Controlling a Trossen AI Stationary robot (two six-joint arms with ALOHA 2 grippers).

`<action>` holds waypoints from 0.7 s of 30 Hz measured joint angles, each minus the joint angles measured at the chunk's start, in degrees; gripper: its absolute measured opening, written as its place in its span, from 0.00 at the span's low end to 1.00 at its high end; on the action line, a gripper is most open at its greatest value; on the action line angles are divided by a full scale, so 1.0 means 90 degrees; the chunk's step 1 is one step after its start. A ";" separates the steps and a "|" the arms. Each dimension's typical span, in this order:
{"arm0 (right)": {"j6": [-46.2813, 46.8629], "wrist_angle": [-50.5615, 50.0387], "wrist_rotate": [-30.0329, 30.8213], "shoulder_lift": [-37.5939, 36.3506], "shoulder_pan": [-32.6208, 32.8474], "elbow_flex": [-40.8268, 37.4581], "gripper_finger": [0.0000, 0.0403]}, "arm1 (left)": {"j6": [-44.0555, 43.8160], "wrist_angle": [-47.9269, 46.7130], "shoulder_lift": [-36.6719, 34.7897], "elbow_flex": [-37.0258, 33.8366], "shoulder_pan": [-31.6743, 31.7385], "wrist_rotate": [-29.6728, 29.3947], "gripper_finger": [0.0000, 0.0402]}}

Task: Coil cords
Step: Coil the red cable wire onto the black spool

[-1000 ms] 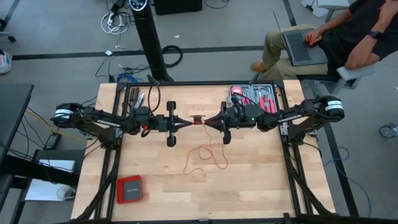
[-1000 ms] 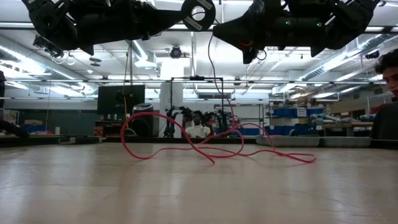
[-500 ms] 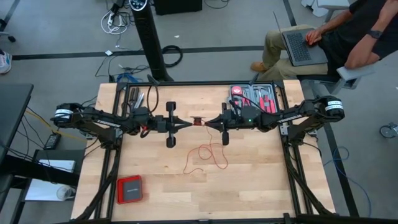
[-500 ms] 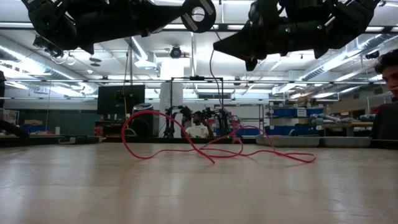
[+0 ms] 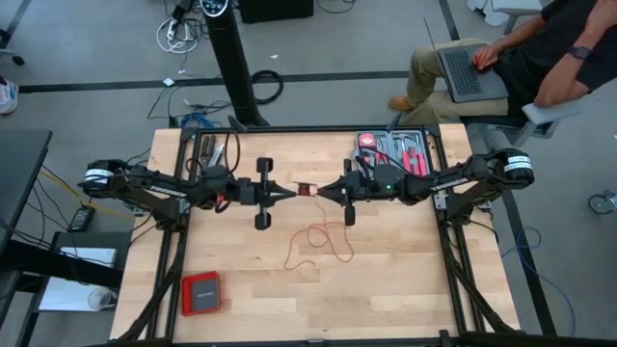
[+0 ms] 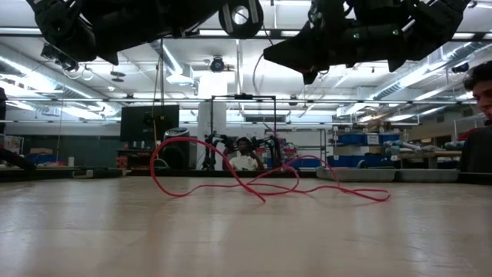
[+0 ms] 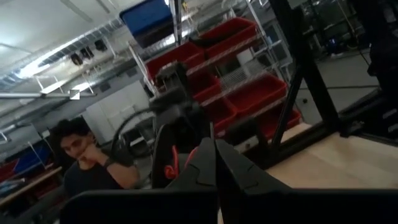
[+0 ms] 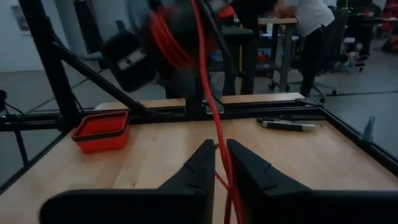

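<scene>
seen from above, the left gripper (image 5: pixel 287 192) and right gripper (image 5: pixel 322 192) meet tip to tip at frame centre, a small red coil between them. at table height, loose cord (image 6: pixel 254 178) sprawls mid-frame. left wrist: fingers (image 7: pixel 202 165) pressed shut. right wrist: fingers (image 8: pixel 202 163) slightly apart, cord threading between. winding is underway; next, another wrap needs slack drawn up.

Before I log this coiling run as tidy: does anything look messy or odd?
Yes: the thin red cord trails in loose loops across the wooden table below the small coil held up between both arms; that part isn't wound.
</scene>
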 joint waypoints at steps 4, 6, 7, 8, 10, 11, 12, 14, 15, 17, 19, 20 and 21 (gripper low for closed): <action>0.0008 -0.0133 -0.0038 -0.0359 0.0017 -0.0002 0.18 | 0.0006 -0.0282 0.0000 0.0000 0.0000 -0.0190 0.00; 0.0008 -0.0542 -0.0032 -0.0721 0.0020 0.0000 0.21 | 0.0006 -0.0314 0.0000 0.0000 0.0000 -0.0196 0.00; -0.0014 -0.0847 0.0002 -0.0921 0.0020 0.0000 0.22 | 0.0006 -0.0307 0.0000 0.0000 0.0000 -0.0196 0.00; -0.0075 -0.1168 0.0065 -0.1137 0.0020 -0.0002 0.23 | 0.0003 -0.0298 0.0000 0.0000 0.0000 -0.0196 0.00; -0.0177 -0.1533 0.0136 -0.1574 0.0020 -0.0002 0.24 | 0.0006 -0.0300 0.0000 0.0000 0.0000 -0.0198 0.00; -0.0254 -0.1615 0.0117 -0.1752 0.0020 -0.0002 0.24 | 0.0006 -0.0304 0.0000 0.0000 0.0000 -0.0194 0.00; -0.0336 -0.1615 0.0105 -0.1885 0.0025 -0.0001 0.24 | 0.0005 -0.0297 0.0000 0.0002 0.0000 -0.0194 0.00; -0.0515 -0.1620 0.0112 -0.2047 0.0063 0.0005 0.23 | 0.0006 -0.0301 0.0000 0.0002 0.0000 -0.0173 0.00; -0.0601 -0.1656 0.0129 -0.2060 0.0068 0.0039 0.23 | 0.0003 -0.0300 0.0000 0.0002 0.0000 -0.0161 0.00; -0.0768 -0.1706 0.0126 -0.1977 0.0073 0.0185 0.23 | -0.0006 -0.0254 0.0000 0.0002 0.0000 -0.0144 0.00; -0.0975 -0.1783 0.0118 -0.1760 0.0071 0.0434 0.23 | -0.0011 -0.0214 0.0000 0.0002 0.0000 -0.0137 0.00; -0.1069 -0.1861 0.0077 -0.1629 0.0071 0.0571 0.23 | -0.0014 -0.0214 0.0000 0.0002 0.0000 -0.0135 0.00; -0.1150 -0.1944 0.0024 -0.1479 0.0071 0.0717 0.23 | -0.0021 -0.0212 0.0000 0.0002 0.0000 -0.0135 0.00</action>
